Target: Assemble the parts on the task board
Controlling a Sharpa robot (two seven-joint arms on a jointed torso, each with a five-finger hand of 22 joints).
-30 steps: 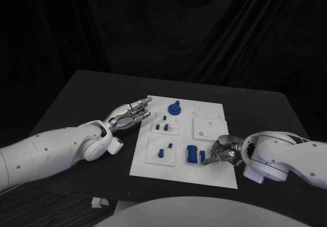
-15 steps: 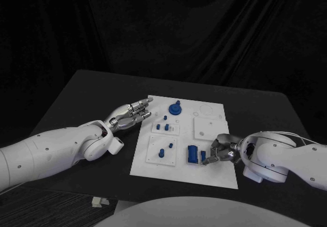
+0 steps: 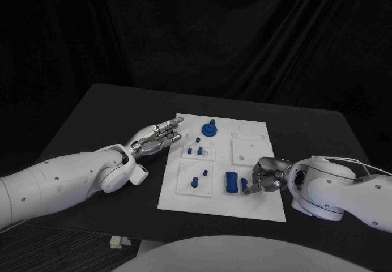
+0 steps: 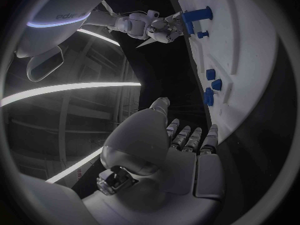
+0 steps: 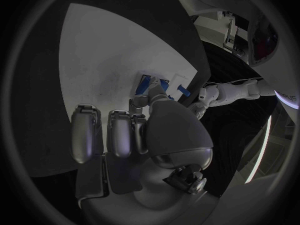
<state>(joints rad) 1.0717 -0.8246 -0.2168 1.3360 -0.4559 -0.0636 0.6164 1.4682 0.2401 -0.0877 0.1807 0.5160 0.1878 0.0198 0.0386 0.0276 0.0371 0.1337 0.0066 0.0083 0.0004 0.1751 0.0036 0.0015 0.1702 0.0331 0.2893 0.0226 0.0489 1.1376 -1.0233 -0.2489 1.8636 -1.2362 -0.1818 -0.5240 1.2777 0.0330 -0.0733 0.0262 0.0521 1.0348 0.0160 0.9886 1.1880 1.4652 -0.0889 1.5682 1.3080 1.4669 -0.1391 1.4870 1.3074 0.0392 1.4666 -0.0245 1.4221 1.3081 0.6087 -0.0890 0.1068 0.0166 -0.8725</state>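
Note:
The white task board [image 3: 249,152] lies mid-table. On it are a round blue part with a peg [image 3: 209,131], small blue pegs [image 3: 196,151], a single peg [image 3: 194,182] and a blue block [image 3: 231,183]. Beside the block stands a slim blue part [image 3: 243,185]. My right hand [image 3: 263,177] sits low on the board's near right side, fingers curled, its thumb tip at that slim part's near end. My left hand [image 3: 155,137] hovers at the board's far left edge, fingers stretched out and holding nothing. The left wrist view shows the right hand [image 4: 156,27] against the blue block [image 4: 197,15].
The black table [image 3: 98,124] extends left of the board and beyond its far edge. A raised white plate [image 3: 251,152] and round holes [image 3: 247,131] mark the board's right half. Both white forearms rest along the table's near sides.
My right hand has barely shifted, staying close to the slim blue part. The left hand has stayed where it was.

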